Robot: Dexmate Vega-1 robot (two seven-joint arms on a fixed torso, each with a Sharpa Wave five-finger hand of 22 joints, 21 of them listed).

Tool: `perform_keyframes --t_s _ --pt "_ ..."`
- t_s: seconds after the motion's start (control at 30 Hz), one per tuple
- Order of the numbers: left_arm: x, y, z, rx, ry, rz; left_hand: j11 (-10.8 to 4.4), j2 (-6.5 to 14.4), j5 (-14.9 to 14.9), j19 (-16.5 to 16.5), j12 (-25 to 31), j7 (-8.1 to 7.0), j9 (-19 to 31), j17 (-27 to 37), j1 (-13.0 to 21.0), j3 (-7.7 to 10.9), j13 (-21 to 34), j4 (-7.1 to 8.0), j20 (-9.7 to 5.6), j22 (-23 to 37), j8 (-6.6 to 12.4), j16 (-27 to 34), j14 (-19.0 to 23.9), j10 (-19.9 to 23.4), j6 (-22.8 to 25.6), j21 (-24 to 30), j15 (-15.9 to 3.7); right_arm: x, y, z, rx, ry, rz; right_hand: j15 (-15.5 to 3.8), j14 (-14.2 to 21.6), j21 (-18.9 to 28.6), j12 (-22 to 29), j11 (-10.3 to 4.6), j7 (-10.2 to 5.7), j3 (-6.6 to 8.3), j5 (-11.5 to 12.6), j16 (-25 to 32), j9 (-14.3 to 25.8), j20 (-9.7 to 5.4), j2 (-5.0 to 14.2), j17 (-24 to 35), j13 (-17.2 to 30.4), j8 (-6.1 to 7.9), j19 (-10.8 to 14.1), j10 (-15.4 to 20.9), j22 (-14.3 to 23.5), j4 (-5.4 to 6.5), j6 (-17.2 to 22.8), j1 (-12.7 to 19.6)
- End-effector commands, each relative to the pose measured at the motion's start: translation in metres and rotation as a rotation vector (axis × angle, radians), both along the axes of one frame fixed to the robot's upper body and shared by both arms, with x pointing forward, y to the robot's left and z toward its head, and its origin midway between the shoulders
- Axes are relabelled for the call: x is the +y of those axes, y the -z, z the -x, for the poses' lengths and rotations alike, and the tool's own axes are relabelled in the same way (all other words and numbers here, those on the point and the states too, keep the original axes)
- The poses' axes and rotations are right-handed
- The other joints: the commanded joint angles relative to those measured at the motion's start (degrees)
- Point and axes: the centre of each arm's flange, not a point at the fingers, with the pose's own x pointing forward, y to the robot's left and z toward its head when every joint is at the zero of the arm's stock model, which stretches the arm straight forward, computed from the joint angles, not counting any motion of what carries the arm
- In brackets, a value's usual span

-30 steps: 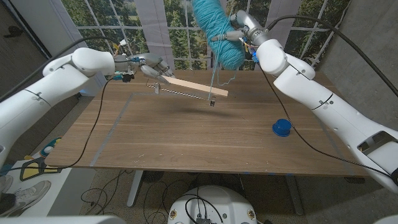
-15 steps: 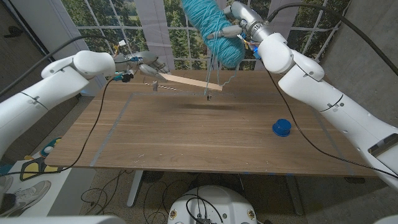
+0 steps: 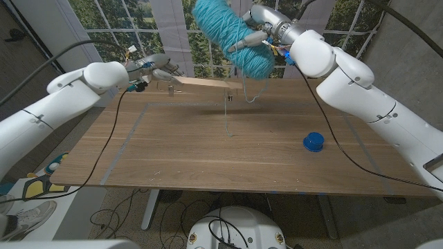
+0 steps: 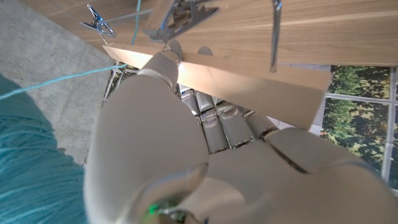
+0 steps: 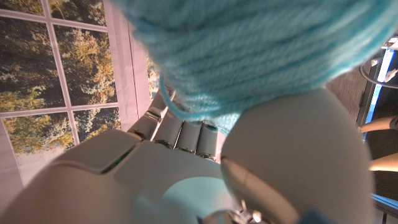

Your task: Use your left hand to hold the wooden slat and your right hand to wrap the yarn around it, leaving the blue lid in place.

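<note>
Turquoise yarn skein, pale wooden slat, blue lid, brown wood-grain desk, white robot arms.

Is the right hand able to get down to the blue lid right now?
Probably not: the right hand is full, holding the yarn skein up high, though nothing stands around the blue lid.

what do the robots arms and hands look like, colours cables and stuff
Both arms are glossy white, built from rounded shell segments with thin dark seams at the joints. A black cable runs loosely along each one. The left hand and the right hand are smaller and silver-grey, with metallic segmented fingers. Small blue and yellow bits show at the right wrist, and dark fittings at the left wrist.
</note>
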Motion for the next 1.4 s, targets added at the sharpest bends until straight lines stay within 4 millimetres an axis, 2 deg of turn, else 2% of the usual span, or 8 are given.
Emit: perform_keyframes --t_s 0.03,0.47,1.1,1.4 --pt "0.008 0.002 0.006 -0.071 -0.005 0.116 -1.84 5.6 -0.1 0.0 0.1 -1.65 10.5 -0.2 4.7 0.88 0.1 0.55 -4.48 0.2 -0.15 -0.3 7.1 2.4 6.2 0.4 -9.42 -0.003 0.009 0.006 0.123 0.049 0.075 -5.88 1.0 0.0 0.2 -3.04 -7.12 0.35 0.4 0.8 0.2 -2.24 18.79 0.6 0.0 -0.29 1.1 4.4 0.2 -0.35 7.9 18.4" --pt "0.019 0.005 0.010 -0.111 0.032 0.264 -1.83 5.5 -0.2 0.0 0.2 -1.41 10.5 -0.8 4.8 0.97 -0.2 0.45 -4.40 0.1 -0.27 -0.6 7.7 2.8 6.4 0.7 -9.43 -0.008 0.018 -0.006 0.270 0.104 0.117 -5.67 1.9 0.2 0.2 -2.26 -6.27 0.43 0.2 1.6 0.1 -1.48 19.22 1.5 -0.2 -0.27 1.8 4.8 0.2 -0.53 8.0 18.7" --pt "0.020 0.007 0.013 -0.082 0.067 0.276 -1.62 5.5 -0.4 0.4 0.4 -1.31 10.6 -1.6 4.9 1.16 -0.3 0.32 -4.34 0.1 -0.40 -0.9 8.8 3.1 6.9 1.3 -9.44 -0.015 0.028 -0.027 0.406 0.177 0.147 -5.33 0.4 -0.4 -0.1 -1.60 -6.13 0.56 -0.2 0.6 0.0 -1.03 19.36 1.5 -0.3 -0.41 0.7 4.1 0.1 -0.31 7.7 18.4" --pt "0.023 0.009 0.016 -0.086 0.056 0.280 -1.60 5.5 -0.5 0.5 0.6 -1.53 10.8 -1.9 5.0 1.27 -0.1 0.31 -4.27 0.1 -0.37 -1.0 9.4 3.5 7.2 1.4 -9.41 -0.015 0.030 -0.029 0.405 0.173 0.146 -5.48 0.1 -0.6 -0.2 -1.54 -5.97 0.77 -0.4 0.2 -0.1 -0.91 19.50 1.4 -0.5 -0.39 0.6 4.1 0.1 -0.33 7.8 18.6"
